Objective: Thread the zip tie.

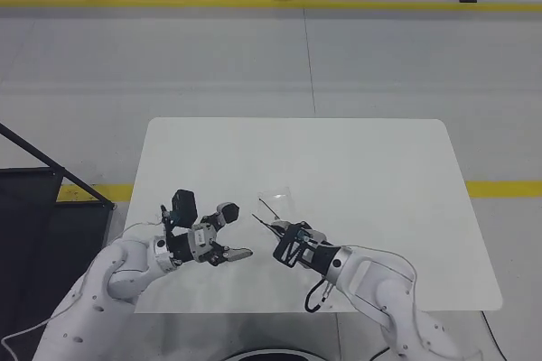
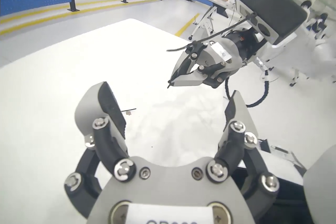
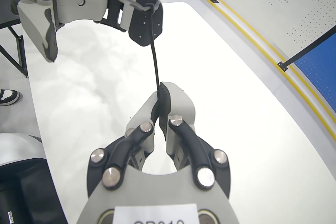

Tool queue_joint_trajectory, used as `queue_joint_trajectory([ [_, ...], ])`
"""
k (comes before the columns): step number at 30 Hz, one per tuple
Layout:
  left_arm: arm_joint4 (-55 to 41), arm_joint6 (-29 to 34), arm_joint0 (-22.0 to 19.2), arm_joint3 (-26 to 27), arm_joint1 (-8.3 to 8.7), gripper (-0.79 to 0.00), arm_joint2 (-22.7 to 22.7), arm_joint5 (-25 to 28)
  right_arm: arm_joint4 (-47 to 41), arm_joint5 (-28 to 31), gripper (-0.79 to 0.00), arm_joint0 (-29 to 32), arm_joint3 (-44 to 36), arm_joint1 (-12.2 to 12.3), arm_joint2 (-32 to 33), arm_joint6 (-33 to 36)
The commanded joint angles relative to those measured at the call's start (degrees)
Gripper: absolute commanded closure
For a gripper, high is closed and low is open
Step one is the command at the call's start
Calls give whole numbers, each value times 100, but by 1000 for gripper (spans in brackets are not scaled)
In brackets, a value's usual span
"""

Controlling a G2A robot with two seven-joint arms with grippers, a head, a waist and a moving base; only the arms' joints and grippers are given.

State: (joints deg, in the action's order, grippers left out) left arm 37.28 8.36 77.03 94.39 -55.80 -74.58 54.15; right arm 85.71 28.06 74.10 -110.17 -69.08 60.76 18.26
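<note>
A black zip tie [image 3: 155,57] rises from my right gripper [image 3: 159,101], which is shut on its strap high above the white table [image 1: 388,180]. At its upper end the strap meets a small head [image 3: 151,7], and a second length runs off from there. My left gripper [image 2: 170,104] is open and holds nothing, close beside the right gripper [image 2: 174,78]. One left fingertip pad [image 3: 145,22] sits just behind the tie's head. From above, the left gripper [image 1: 235,235] and right gripper [image 1: 277,239] face each other near the table's front edge, the zip tie [image 1: 262,221] between them.
A clear plastic wrapper [image 1: 275,197] lies on the table just beyond the grippers. A small dark scrap [image 2: 128,111] lies near the left gripper. A black frame and cloth [image 1: 18,208] stand off the table's left side. The table's far half is bare.
</note>
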Motion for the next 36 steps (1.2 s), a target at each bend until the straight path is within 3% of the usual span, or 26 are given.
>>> queue_joint_trajectory([
  [1, -372, 96, -10, -97, 9, -785, 15, 79, -2, 15, 0, 38, -27, 11, 48, -40],
  [15, -372, 96, -10, -97, 9, -785, 15, 79, 4, 154, 0, 167, -124, 48, 154, -119],
  [19, -981, 195, 2, -55, -9, -785, 156, -92, 5, 126, 0, 187, -120, 48, 148, -153],
  [23, -2170, 837, -182, -131, 0, -785, 343, -426, 57, 241, 0, 209, -102, 67, 183, -278],
  [36, -6369, 3841, -1011, -611, 65, -785, 946, -1008, 154, 548, 0, 214, -100, 121, 266, -374],
])
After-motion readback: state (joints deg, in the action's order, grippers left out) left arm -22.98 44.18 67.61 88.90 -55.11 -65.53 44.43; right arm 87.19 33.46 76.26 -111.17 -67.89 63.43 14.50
